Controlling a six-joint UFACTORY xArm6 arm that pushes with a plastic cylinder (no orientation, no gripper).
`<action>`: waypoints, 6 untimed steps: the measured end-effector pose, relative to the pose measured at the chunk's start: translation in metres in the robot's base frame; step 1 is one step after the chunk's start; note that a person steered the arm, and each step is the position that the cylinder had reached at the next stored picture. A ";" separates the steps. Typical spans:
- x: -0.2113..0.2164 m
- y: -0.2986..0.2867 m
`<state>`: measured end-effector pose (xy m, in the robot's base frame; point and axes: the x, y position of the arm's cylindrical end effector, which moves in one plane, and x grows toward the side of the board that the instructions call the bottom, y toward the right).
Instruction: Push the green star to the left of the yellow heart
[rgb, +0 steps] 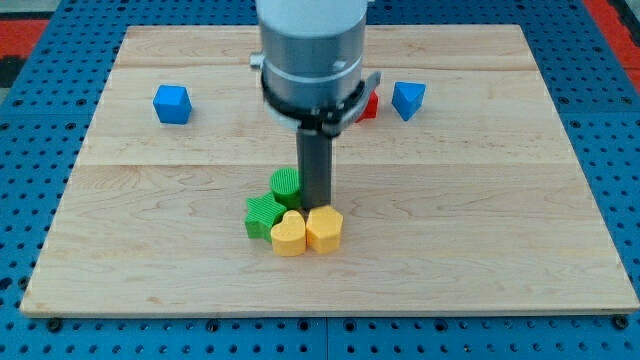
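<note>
The green star (262, 215) lies near the board's middle bottom, touching the left side of the yellow heart (288, 234). A green round block (286, 184) sits just above the star. A yellow hexagon-like block (324, 228) touches the heart's right side. My tip (316, 205) is down just above the two yellow blocks, at the right of the green round block and up-right of the star.
A blue cube (172, 103) sits at the upper left. A blue block (408, 99) and a red block (368, 106), partly hidden by the arm, sit at the upper right. The wooden board (500, 220) lies on a blue pegboard surface.
</note>
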<state>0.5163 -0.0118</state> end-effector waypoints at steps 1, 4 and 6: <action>-0.003 0.006; -0.004 -0.054; -0.051 -0.005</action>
